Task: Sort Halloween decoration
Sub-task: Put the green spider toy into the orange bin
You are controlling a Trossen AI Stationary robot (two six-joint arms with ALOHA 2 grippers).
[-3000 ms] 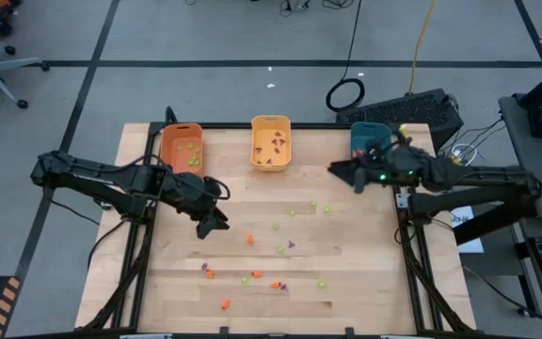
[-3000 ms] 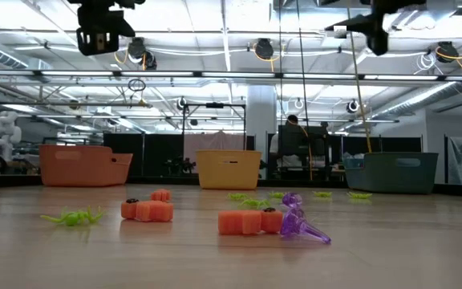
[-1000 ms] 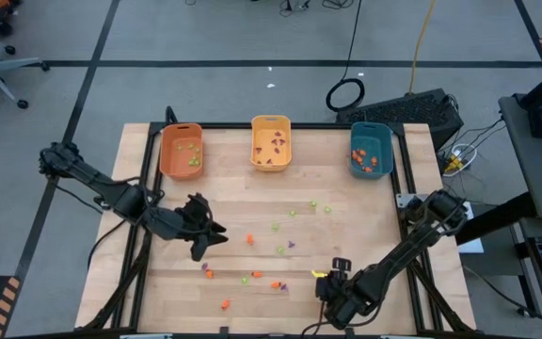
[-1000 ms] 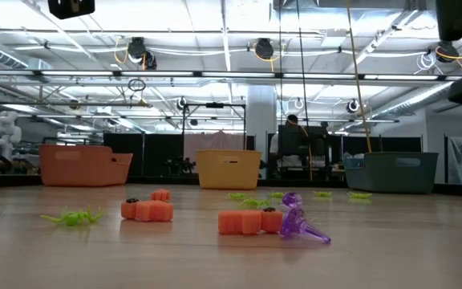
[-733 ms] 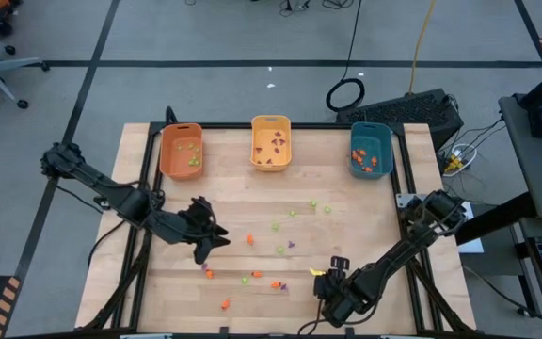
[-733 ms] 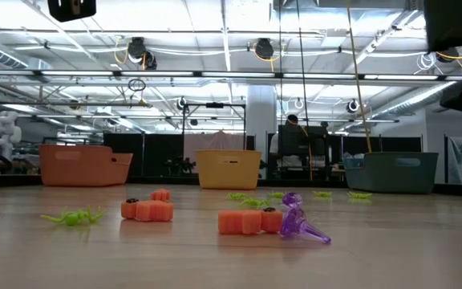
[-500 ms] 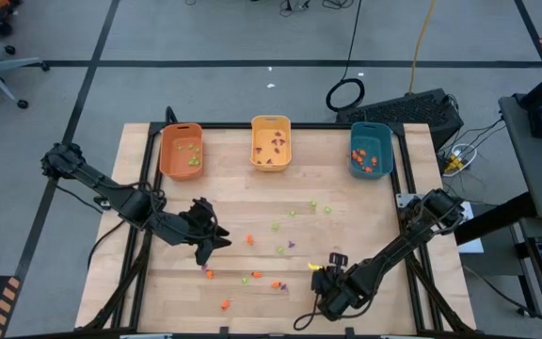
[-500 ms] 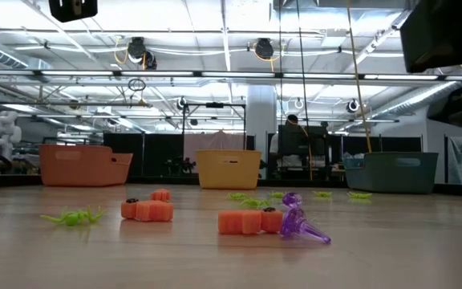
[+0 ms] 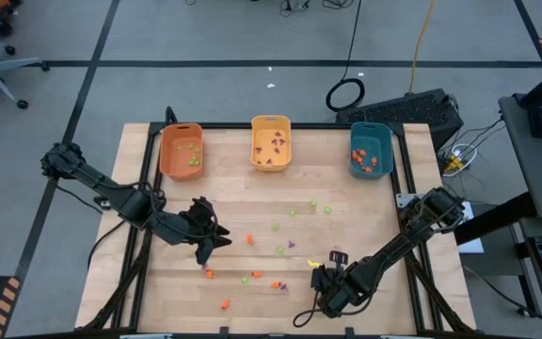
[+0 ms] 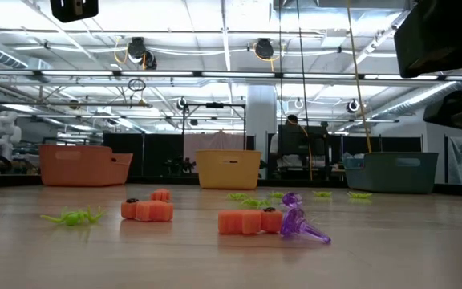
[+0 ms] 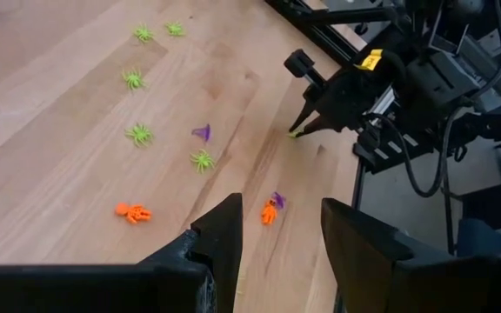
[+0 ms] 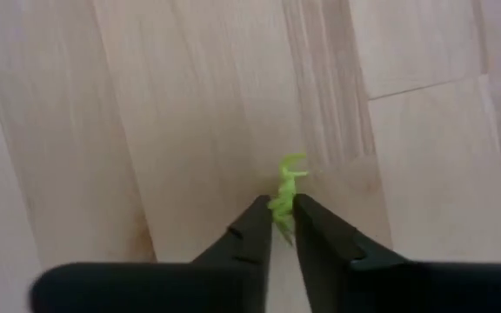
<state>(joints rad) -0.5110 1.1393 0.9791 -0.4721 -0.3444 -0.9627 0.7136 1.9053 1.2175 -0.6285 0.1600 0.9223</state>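
Small Halloween decoration trinkets lie scattered on the wooden table (image 9: pixel 365 235): green spiders (image 9: pixel 280 249), orange pieces (image 9: pixel 210 273) and purple ones (image 9: pixel 291 244). Near the front edge, right of centre, my right gripper (image 9: pixel 318 276) points steeply down and is shut on a light green spider (image 12: pixel 287 174). My left gripper (image 9: pixel 219 240) hangs open above the table's left half, nothing between its fingers (image 11: pixel 224 239). Its wrist view shows my right gripper (image 11: pixel 296 132) farther off. My right gripper pinches the green spider between its two fingertips (image 12: pixel 255 222), coming from above and pointing steeply down. The part of the spider in the pinch (image 12: pixel 279 207) sits right at the tips, and its legs stick out beyond them over the wood. Whether it is lifted I cannot tell.
Three bins stand along the far edge: orange (image 9: pixel 181 151), yellow (image 9: pixel 271 141) and teal (image 9: pixel 371 151), each with trinkets inside. An orange and a purple trinket (image 10: pixel 263 221) lie close together left of my right gripper. A black frame rail (image 9: pixel 407 235) borders the table's right side.
My right gripper has moved a long way toward the table's near edge and down, over the green spider that lay bare on the wood a second ago. The left arm has moved a little.
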